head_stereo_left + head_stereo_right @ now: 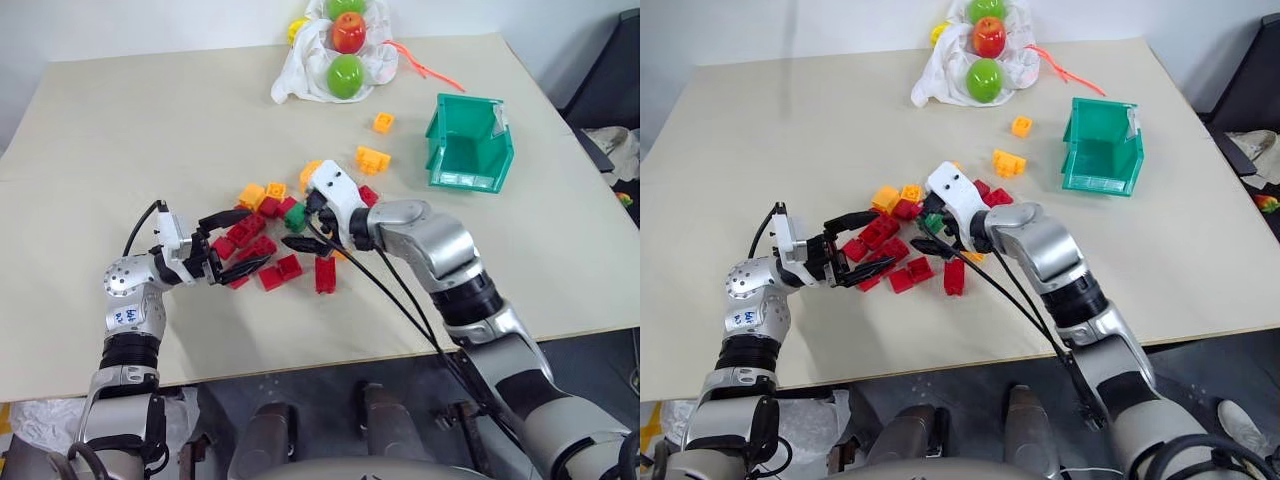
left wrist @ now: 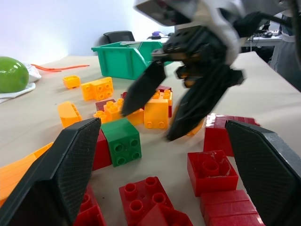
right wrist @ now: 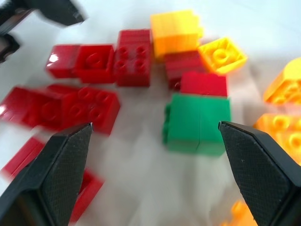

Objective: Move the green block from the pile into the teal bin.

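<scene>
the right gripper (image 1: 303, 228) hangs with fingers spread wide over the green block (image 1: 295, 217) in the pile (image 1: 262, 245), apparently lining up a grasp, while the left gripper (image 1: 234, 243) waits open-fingered beside it, well apart from the teal bin (image 1: 468, 145).

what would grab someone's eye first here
Mid-table, a scatter of red and orange bricks, the pile, has both grippers poised over it: the right gripper, jaws open, hangs just above the lone green block, and the left gripper, jaws open too, reaches in from the other side. Beyond to the right the teal bin stands apart, and at the far edge a white bag of green and red fruit lies.
</scene>
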`<state>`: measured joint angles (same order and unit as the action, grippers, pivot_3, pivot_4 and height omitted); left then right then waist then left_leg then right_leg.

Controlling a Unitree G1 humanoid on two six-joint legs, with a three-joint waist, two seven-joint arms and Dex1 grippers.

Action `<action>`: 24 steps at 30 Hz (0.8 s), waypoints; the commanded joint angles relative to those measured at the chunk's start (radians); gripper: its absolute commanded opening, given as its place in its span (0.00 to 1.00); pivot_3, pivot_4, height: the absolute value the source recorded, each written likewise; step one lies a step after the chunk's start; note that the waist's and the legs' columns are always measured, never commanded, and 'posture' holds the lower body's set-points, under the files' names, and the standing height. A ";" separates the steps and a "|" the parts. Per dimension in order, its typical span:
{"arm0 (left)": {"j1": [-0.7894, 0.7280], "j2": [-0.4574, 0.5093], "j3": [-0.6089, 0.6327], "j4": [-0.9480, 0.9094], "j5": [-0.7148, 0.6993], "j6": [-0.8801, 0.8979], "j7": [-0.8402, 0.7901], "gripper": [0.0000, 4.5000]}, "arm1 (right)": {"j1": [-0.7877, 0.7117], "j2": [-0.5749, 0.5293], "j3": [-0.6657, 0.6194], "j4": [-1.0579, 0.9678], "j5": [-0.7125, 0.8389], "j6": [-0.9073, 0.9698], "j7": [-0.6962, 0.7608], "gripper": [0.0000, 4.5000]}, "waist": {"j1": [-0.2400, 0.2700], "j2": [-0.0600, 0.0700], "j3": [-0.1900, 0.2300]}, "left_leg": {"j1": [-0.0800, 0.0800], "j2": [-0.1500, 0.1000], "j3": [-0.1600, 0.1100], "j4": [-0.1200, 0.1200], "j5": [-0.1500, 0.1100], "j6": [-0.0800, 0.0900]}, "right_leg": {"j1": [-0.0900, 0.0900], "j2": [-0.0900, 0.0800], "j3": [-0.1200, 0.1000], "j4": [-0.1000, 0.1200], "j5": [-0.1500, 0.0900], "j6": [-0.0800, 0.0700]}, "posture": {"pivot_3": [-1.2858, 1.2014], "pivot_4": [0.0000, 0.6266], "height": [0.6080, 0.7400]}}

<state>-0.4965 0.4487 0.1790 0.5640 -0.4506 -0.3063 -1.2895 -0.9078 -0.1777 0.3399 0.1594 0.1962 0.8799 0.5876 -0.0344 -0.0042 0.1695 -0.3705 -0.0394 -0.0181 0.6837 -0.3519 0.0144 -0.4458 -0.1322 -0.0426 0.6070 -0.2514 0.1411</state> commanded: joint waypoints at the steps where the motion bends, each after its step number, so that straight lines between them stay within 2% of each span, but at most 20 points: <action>1: -0.001 0.010 0.014 -0.017 -0.005 -0.014 0.004 1.00 | -0.056 0.053 -0.013 0.090 -0.034 -0.055 -0.037 0.99 | -0.001 0.000 0.000 | 0.000 0.000 0.000 0.000 0.000 0.000 | 0.000 0.000 0.000 0.000 0.000 0.000 | 0.52 0.24 1.00; 10: 0.004 0.014 0.018 -0.026 -0.007 -0.015 0.009 1.00 | -0.131 0.107 -0.005 0.251 -0.096 -0.091 -0.063 0.99 | -0.003 0.000 0.000 | 0.000 -0.001 0.000 0.000 0.000 0.000 | 0.000 -0.001 0.000 0.000 0.000 0.000 | 0.52 0.24 1.00; 15: 0.008 0.017 0.019 -0.031 -0.008 -0.016 0.013 1.00 | -0.138 0.104 -0.013 0.250 -0.118 -0.084 -0.064 0.99 | -0.009 0.000 0.000 | 0.000 0.000 -0.001 0.000 0.000 0.000 | 0.000 0.000 0.000 0.000 0.000 0.000 | 0.52 0.24 1.00; 24: 0.012 0.014 0.017 -0.036 -0.008 -0.016 0.016 1.00 | -0.108 0.079 0.047 0.241 -0.171 -0.102 -0.010 0.99 | -0.022 0.000 0.000 | 0.000 0.000 -0.001 0.000 0.000 0.000 | 0.000 -0.001 0.000 0.000 0.000 0.000 | 0.52 0.24 1.00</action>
<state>-0.4961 0.4517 0.1798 0.5620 -0.4506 -0.3074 -1.2753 -1.0177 -0.0974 0.3770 0.4210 0.0352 0.7988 0.5602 -0.0559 -0.0039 0.1696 -0.3706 -0.0396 -0.0188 0.6836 -0.3519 0.0143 -0.4457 -0.1327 -0.0429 0.6071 -0.2514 0.1411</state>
